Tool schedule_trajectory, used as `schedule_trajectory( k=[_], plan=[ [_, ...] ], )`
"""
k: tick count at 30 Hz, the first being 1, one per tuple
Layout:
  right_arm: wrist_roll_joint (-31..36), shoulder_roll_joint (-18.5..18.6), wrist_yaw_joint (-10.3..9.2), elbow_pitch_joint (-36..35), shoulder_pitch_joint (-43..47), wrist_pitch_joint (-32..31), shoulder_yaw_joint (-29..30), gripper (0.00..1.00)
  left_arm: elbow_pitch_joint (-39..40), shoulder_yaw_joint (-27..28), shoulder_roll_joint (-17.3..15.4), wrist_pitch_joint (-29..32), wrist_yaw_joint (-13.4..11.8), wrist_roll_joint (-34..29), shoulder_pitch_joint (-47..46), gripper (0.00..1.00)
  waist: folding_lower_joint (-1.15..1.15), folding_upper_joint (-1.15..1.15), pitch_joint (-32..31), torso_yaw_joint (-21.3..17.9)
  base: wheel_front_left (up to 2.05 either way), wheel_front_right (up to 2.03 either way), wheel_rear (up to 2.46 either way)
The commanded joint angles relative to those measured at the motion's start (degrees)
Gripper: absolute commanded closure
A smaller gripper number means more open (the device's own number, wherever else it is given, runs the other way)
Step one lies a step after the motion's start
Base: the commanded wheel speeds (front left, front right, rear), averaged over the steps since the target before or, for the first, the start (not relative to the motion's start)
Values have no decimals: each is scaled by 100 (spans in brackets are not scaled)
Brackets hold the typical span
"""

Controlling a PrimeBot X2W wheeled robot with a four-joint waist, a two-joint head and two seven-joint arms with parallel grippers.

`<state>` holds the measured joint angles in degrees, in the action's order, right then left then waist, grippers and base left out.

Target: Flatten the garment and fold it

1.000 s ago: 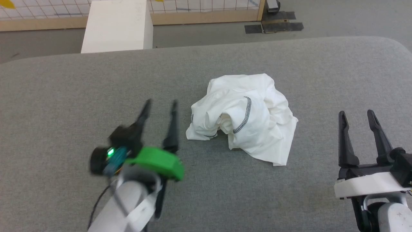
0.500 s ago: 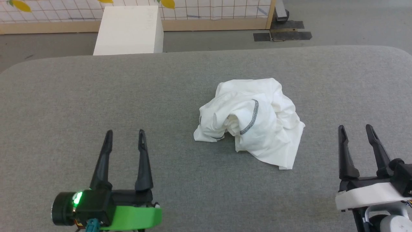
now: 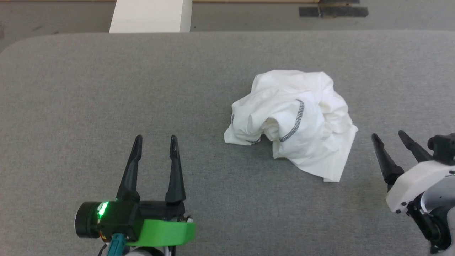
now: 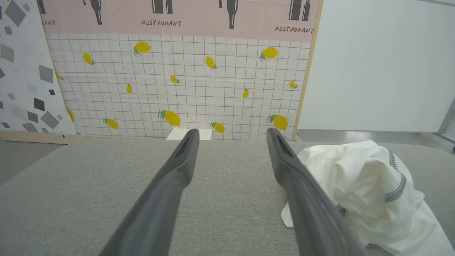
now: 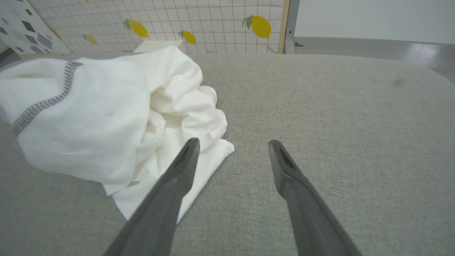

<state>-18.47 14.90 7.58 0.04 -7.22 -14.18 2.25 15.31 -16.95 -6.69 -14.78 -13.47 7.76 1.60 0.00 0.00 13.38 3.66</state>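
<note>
Left gripper [image 3: 156,138] hovers with its two dark fingers spread wide and nothing between them, well to the left of the garment [image 3: 295,121] and a little nearer the robot. Right gripper [image 3: 387,134], likewise spread and empty, sits just beside the garment's right edge, near the loose flap that points toward the robot. In the right wrist view one finger crosses that flap, but I cannot tell whether it touches the cloth. The garment itself lies as a crumpled white heap on the grey padded table [image 3: 106,89], with curved lines of dark contrast stitching on top and its sleeves lost in the folds. A white box [image 3: 151,16] stands well beyond the garment, off the table. By my reading nothing of the task is done: no part is spread flat and no fold is made. Opening the cloth, smoothing it and folding it are all left.
</note>
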Motion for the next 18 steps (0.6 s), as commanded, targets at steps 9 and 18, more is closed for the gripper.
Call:
schedule_trajectory(
  k=[9,18],
  plan=[
    [-176,458,-9,354,-508,-950,-430,0,-219,-66,283,-21,220,-181,-414,0,0,0,743,470,0,0,0],
    [-96,431,-9,812,-714,-1332,-755,100,-406,-87,358,-21,269,-211,-542,0,0,0,775,557,0,0,0]
  ],
)
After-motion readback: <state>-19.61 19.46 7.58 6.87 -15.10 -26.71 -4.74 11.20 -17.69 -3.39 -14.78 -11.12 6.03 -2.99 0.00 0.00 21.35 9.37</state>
